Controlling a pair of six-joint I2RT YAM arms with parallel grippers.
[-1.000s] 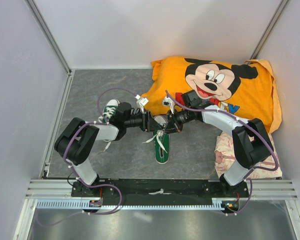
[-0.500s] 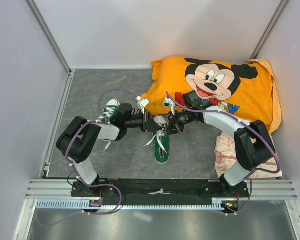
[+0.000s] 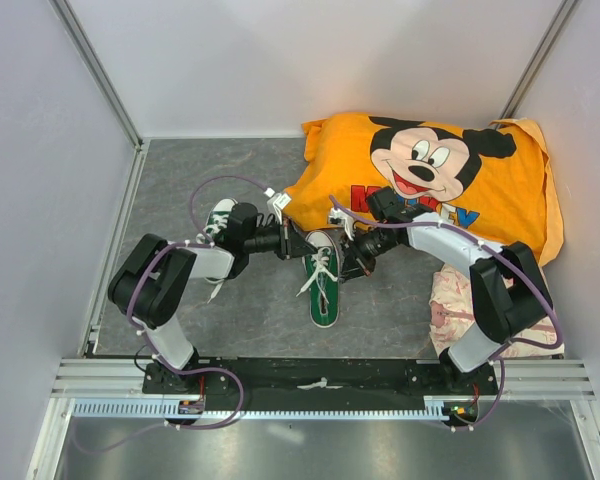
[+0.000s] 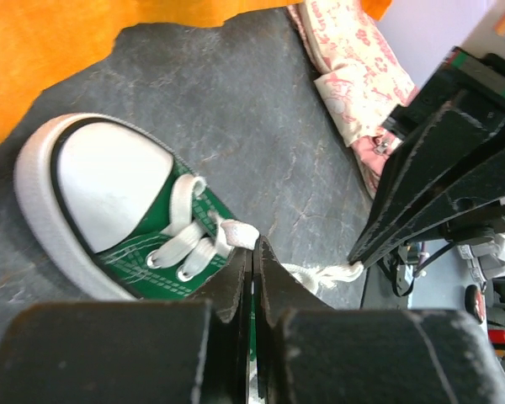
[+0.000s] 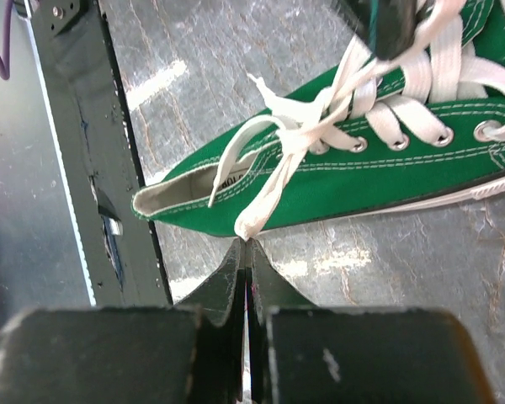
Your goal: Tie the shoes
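Crowding the far right of the desk [image 3: 250, 312], an orange Mickey Mouse cloth [image 3: 430, 170] lies bunched just beyond the toe of the middle sneaker [image 3: 323, 298]. A pink flowered cloth [image 3: 446, 305] sits near the right arm's base. That green sneaker lies at the desk's centre, white toe cap toward the orange cloth and heel toward the arms. Its laces [image 5: 279, 158] are drawn out loosely to both sides. The left fingers [image 4: 233, 284] are clenched on a strand beside the eyelets. The right fingers [image 5: 224, 278] are pinched tight on a lace tip by the sneaker's open collar. The two grippers are apart at either side of the sneaker and leave its upper part mostly in view from above. A second sneaker [image 3: 221, 213] lies farther left, mostly hidden under the left arm. The desk is dark grey and slate-like, enclosed by pale walls with metal corner posts, and a black rail [image 3: 320, 376] runs along its near edge.
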